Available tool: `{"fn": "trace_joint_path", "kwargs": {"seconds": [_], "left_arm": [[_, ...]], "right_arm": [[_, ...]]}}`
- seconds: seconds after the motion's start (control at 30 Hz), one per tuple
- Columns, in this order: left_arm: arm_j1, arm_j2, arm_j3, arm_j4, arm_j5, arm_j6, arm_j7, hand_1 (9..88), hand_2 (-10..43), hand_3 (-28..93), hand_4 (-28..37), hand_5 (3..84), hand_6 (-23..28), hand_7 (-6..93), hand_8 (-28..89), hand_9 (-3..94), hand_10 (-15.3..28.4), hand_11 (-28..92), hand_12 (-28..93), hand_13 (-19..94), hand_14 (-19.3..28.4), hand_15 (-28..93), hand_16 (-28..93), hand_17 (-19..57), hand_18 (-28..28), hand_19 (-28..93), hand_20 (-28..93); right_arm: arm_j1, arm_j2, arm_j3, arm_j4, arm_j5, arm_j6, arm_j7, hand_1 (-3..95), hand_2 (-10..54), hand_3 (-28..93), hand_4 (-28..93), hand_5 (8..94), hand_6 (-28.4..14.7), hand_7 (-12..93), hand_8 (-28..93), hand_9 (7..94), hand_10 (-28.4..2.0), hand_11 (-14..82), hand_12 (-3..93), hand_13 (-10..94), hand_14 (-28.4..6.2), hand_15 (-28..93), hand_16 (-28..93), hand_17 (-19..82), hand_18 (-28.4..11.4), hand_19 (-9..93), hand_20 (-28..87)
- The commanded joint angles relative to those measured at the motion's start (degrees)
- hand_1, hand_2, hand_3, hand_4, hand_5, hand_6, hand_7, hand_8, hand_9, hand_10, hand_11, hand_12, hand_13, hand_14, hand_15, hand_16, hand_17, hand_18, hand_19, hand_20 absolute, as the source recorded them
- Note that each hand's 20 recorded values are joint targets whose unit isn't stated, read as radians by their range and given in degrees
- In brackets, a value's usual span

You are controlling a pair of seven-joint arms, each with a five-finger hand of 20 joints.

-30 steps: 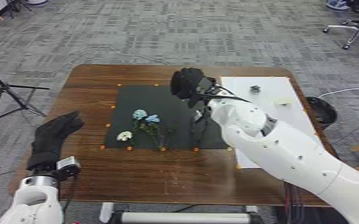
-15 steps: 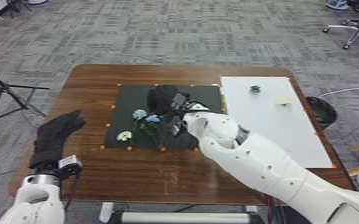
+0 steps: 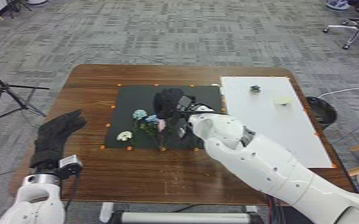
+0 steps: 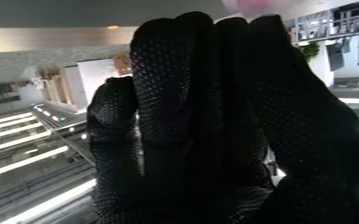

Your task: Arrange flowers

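In the head view my right hand (image 3: 168, 102) is low over the black mat (image 3: 135, 95), its fingers just beyond a pink flower (image 3: 162, 123). Two pale blue flowers (image 3: 140, 114) lie left of it, with a white flower (image 3: 124, 135) nearer the front edge; green stems (image 3: 147, 129) run between them. A pink blur of the flower (image 4: 251, 6) shows past the fingertips of my right hand (image 4: 202, 115) in the right wrist view, fingers close together with the thumb against them. My left hand (image 3: 58, 132) is held above the table's left edge, fingers straight.
A white board (image 3: 286, 135) covers the table's right side, bearing a small dark object (image 3: 255, 89) and a pale yellow note (image 3: 283, 100). A black bin (image 3: 322, 111) stands beyond the right edge. Orange markers line the mat on the brown table (image 3: 113, 175).
My right hand has moved left and nearer over the mat, uncovering the white board's left part. The pink flower has come into sight beside the blue ones. My left hand has stayed put.
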Motion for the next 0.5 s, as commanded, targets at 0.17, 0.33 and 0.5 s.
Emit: {"fn": "trace_joint_path", "kwargs": {"seconds": [0.17, 0.33, 0.5], "left_arm": [[0.61, 0.11, -0.3, -0.45, 0.0, -0.51, -0.61, 27.6, 5.4, 69, -27.8, 53.9, 1.0, 16.6, -7, 52.4, 14.7, 25, 15, 42, 17.9, 26, 0, 8.0, 12.0, 11, 19], [0.99, 0.19, -0.59, -0.68, 0.08, -0.44, -0.69, 27.6, 5.4, 69, -27.8, 53.8, 1.0, 16.6, -7, 52.4, 14.7, 25, 15, 42, 18.0, 26, 0, 8.0, 12.0, 11, 19], [0.86, 0.08, -0.57, -0.72, 0.03, -0.16, -0.34, 27.8, 5.4, 69, -27.8, 53.8, 1.0, 16.6, -7, 52.4, 14.6, 25, 15, 42, 18.0, 26, 0, 8.0, 12.0, 11, 19]], "right_arm": [[1.86, 7.06, 4.45, -6.98, 1.19, 1.38, 2.08, 50.8, -9.5, 60, -14, 67.3, -0.4, 20, 6, 69.8, -13.5, 15.6, 19.1, 70, -10.2, 45, 32, 31, -20.9, 67, 58], [1.74, 12.04, 8.55, -9.49, 2.67, 4.5, 5.45, 42.5, -9.5, 68, -15, 62.4, 0.2, 19, -7, 62.9, -13.5, 13.3, 18.4, 61, -12.6, 39, 30, 27, -20.4, 60, 52], [1.2, 15.42, 13.68, -8.28, 0.44, 4.16, 8.49, 40.3, -9.5, 69, -15, 59.1, -0.2, 18, -9, 58.1, -14.2, 11.5, 18.2, 57, -13.6, 36, 29, 24, -20.5, 57, 50]]}}
